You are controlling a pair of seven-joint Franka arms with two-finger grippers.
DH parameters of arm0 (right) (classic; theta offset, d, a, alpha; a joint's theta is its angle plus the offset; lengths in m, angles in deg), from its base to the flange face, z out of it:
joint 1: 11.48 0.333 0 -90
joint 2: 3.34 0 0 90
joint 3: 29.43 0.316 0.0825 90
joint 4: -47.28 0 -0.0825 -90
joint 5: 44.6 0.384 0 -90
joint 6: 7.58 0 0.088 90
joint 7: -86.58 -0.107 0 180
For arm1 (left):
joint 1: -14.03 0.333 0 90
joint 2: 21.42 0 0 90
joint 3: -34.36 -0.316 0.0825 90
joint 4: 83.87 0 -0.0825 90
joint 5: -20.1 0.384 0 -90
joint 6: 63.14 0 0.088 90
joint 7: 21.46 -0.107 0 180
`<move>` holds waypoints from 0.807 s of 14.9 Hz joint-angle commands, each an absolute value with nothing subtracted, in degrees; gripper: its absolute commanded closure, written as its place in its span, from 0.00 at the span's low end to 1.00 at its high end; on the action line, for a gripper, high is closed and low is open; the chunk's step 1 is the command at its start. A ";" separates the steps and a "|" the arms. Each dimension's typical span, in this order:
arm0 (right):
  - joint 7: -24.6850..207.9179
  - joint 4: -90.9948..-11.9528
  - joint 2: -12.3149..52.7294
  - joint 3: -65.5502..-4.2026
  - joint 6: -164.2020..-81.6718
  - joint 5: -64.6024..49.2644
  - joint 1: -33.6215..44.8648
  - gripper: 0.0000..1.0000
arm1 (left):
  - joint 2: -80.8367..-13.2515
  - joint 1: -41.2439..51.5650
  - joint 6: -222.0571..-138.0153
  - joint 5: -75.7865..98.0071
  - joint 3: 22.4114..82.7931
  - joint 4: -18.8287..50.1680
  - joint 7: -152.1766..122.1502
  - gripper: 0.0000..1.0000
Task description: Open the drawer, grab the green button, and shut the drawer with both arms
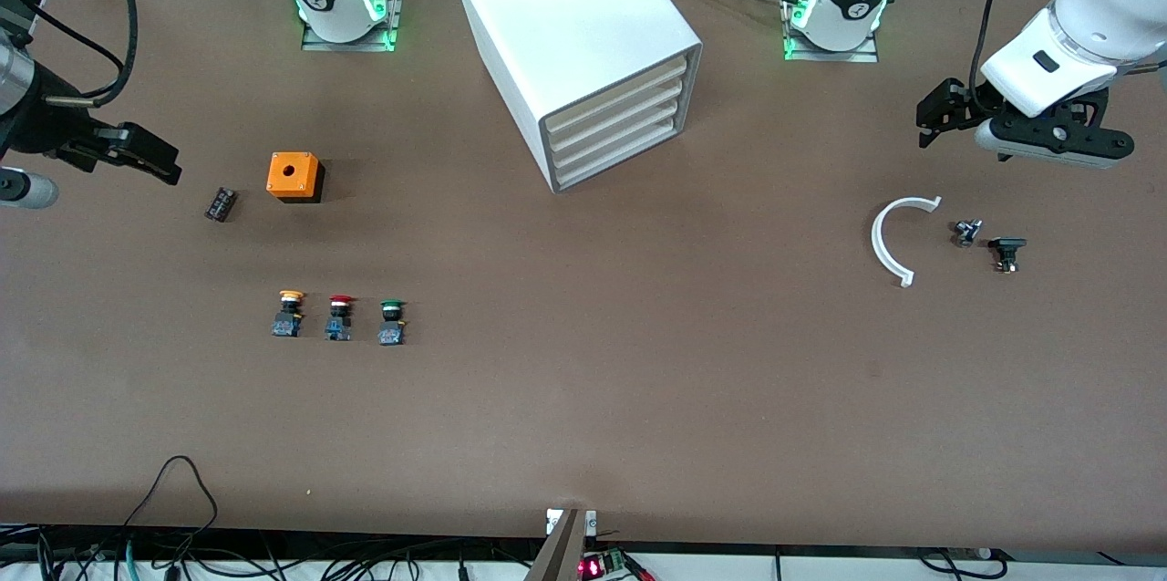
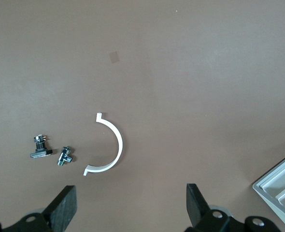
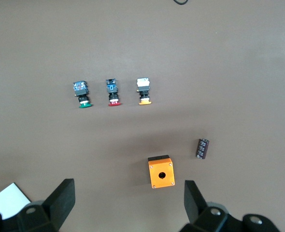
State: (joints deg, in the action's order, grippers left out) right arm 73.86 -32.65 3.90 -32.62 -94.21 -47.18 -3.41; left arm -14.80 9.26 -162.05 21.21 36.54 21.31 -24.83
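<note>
The green-capped button point(image 1: 392, 323) sits on the open tabletop point(image 1: 638, 399), nearest the cabinet, beside red and yellow ones. Farther back the lowest drawer point(image 1: 620, 159) is closed — approach its angled front squarely. Left claw point(image 1: 932, 118) and right claw point(image 1: 150, 158) hover released at opposite ends.

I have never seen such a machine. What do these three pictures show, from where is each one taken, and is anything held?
Two white robot arms stand at a brown table. One picture looks down from across the table; the other two come from cameras on the arms' wrists. The left gripper hangs open over a white curved piece and two small dark parts. The right gripper hangs open near an orange box. Nothing is held. The white cabinet has its lowest drawer shut. Three buttons stand in a row; the green-capped button is nearest the cabinet.
</note>
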 commanded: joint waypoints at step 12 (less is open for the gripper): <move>76.28 -45.62 -7.74 -32.59 -98.02 -47.42 -1.54 0.00 | -17.38 7.88 -156.30 20.89 37.53 15.36 -22.69 0.00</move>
